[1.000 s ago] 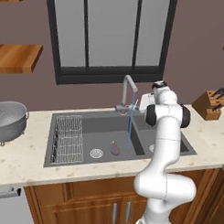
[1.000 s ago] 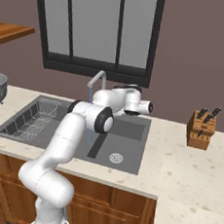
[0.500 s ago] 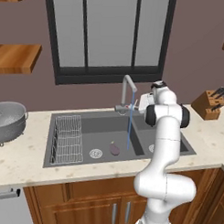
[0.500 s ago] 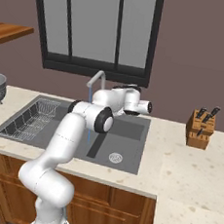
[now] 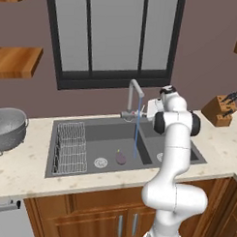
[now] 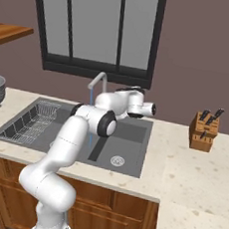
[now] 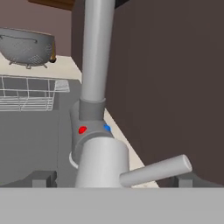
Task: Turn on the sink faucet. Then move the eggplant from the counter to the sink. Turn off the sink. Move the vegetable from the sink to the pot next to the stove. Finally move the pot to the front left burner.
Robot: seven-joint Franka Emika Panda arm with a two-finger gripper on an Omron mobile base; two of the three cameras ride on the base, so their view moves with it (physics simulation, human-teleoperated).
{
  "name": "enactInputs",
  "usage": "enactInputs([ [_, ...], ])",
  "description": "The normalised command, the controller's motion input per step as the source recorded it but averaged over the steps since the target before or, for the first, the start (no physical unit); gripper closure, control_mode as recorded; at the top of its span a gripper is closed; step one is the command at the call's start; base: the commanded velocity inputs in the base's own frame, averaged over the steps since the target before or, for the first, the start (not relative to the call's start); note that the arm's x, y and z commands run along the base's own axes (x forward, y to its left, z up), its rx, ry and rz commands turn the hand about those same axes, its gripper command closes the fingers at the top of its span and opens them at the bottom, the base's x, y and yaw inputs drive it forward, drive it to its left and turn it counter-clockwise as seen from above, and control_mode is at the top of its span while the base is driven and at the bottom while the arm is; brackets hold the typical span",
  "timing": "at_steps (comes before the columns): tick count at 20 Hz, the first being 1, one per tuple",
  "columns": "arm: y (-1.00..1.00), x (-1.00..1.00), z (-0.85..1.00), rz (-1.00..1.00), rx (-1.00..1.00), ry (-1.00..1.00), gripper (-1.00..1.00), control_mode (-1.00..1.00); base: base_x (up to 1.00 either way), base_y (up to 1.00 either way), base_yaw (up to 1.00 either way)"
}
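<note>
As the white arm rises from the near table [image 5: 26, 170] edge and bends over the right basin, its pincer [image 7: 111, 179] stands apart, the two dark finger tips flanking the base of the sink faucet [image 5: 134, 99] without closing on it. Seen from the hand, the faucet's side lever [image 7: 155, 169] lies between those tips as a pale cylinder whose long axis runs out to the right and slightly upward; red and blue dots mark the faucet body just behind it, and the spout column rises straight up and is cut off by the top edge. From the left base camera the gooseneck's outlet points down over the divider of the sink [image 5: 98, 134], and a thin blue stream [image 5: 136, 135] falls from it. The eggplant [image 5: 121, 158] lies on the floor of the left basin, just left of the stream and beside a round drain [image 5: 100, 162], its stem cap turned toward the back wall; it is small and its exact tilt is hard to make out. A wire dish rack [image 5: 71, 147] fills the left part of that basin. Farther left on the table stands a perforated colander [image 5: 9, 128], partly cut off by the picture's edge. At the far right a knife block [image 5: 219, 110] stands near the wall. In the right base view the arm hides most of the faucet base and the left basin floor.
</note>
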Motion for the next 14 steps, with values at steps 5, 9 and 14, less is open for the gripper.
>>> enactInputs([
  [5,0.50,0.00,0.05,0.12,0.00,0.00,-1.00,-1.00,0.00,0.00,0.00],
  [9,0.53,0.00,0.11,0.11,0.00,0.00,-1.00,-1.00,0.00,0.00,0.00],
  [14,0.57,0.00,0.17,0.11,0.00,0.00,-1.00,-1.00,0.00,0.00,0.00],
])
